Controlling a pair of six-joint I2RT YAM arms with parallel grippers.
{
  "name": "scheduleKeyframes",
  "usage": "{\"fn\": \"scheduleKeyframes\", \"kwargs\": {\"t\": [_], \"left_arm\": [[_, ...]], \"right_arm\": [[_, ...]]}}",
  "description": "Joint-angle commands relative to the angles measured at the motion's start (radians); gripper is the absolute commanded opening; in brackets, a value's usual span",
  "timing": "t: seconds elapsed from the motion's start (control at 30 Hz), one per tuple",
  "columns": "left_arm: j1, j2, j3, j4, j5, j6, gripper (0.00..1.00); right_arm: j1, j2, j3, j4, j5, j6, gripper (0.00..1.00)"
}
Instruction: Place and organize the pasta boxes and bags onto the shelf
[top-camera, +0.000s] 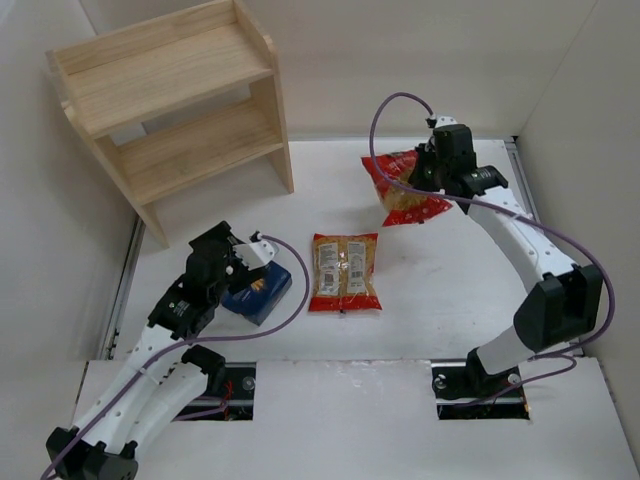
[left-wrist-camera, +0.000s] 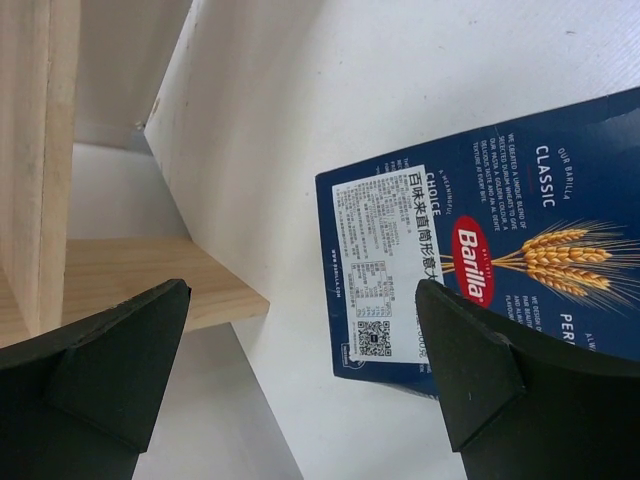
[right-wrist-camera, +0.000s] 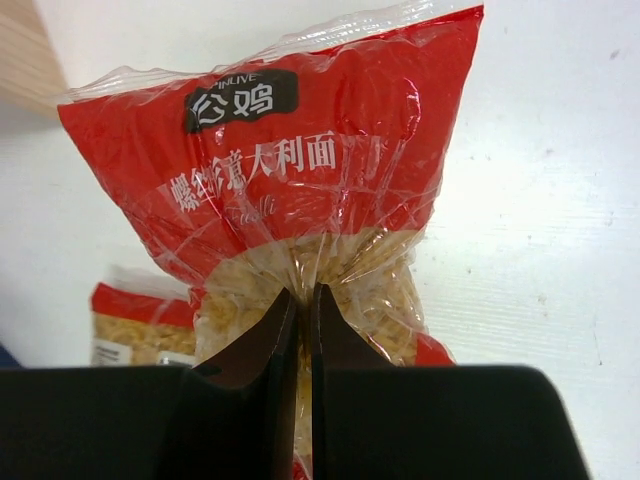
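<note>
Pasta bag (right-wrist-camera: 300, 170) is pinched in the right gripper (right-wrist-camera: 303, 300): the 2 dark fingers (right-wrist-camera: 270, 335) are pressed almost together on the clear, pasta-filled part just below its red band with white lettering. In the top view this right gripper (top-camera: 428, 172) sits at the far right of the bench (top-camera: 450, 300), and the pasta bag (top-camera: 405, 190) spreads out from it toward the left, its red band farthest from the fingers. The bag has left the bench surface.

The second bag (top-camera: 345, 272) lies flat near the middle of the bench, white labels facing up, red bands at both ends, well apart from the first one. Its corner also shows in the right wrist view, low at the left (right-wrist-camera: 140, 320).

The left gripper (left-wrist-camera: 300, 290) is spread wide and holds nothing. Its fingers (left-wrist-camera: 110, 360) frame bare bench, with the pasta box (left-wrist-camera: 520, 250) lying flat beside the right-hand finger, which covers part of the box's edge. The box is dark blue with a white label and a red logo. From above, the left gripper (top-camera: 252, 255) is over the upper corner of the pasta box (top-camera: 262, 292) at the left front of the bench.

The shelf (top-camera: 170, 90) stands at the far left corner, both of its 2 wooden tiers bare.
</note>
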Motion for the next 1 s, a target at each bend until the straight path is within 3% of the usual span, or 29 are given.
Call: {"fn": "scheduleKeyframes", "kwargs": {"t": [0.0, 0.23, 0.4, 0.7, 0.97], "left_arm": [[0.010, -0.013, -0.005, 0.040, -0.013, 0.006, 1.00], [0.056, -0.030, -0.022, 0.043, -0.023, 0.032, 1.00], [0.134, -0.079, -0.045, 0.051, -0.056, 0.033, 1.00], [0.375, -0.215, -0.112, 0.051, -0.116, 0.021, 1.00], [0.522, -0.303, -0.151, 0.008, -0.127, -0.010, 1.00]], "right_arm": [[0.032, -0.094, 0.070, 0.131, 0.018, 0.016, 0.00], [0.161, -0.176, 0.189, 0.130, 0.087, 0.004, 0.00], [0.307, -0.124, 0.303, 0.140, 0.139, -0.010, 0.00], [0.492, 0.174, 0.654, 0.203, 0.189, -0.026, 0.00], [0.559, 0.475, 1.028, 0.213, 0.205, -0.034, 0.00]]}}
